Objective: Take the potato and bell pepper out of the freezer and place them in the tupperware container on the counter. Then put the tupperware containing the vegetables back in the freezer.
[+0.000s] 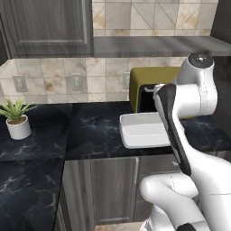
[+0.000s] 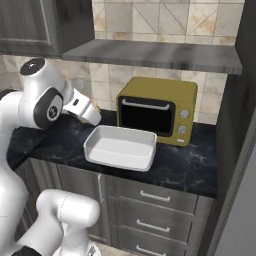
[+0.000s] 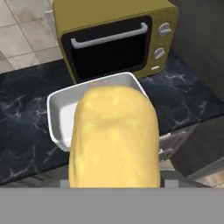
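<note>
The surface [image 2: 190, 165] is glossy black marble with white veins. The container [image 2: 120, 148] looks like smooth white plastic. The potato [image 3: 114, 135] is matt yellow. The cabinets [image 1: 113, 189] show grey wood grain.

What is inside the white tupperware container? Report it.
The tupperware container on the counter looks empty in the right base view. In the hand view the potato at the gripper covers much of its floor.
</note>
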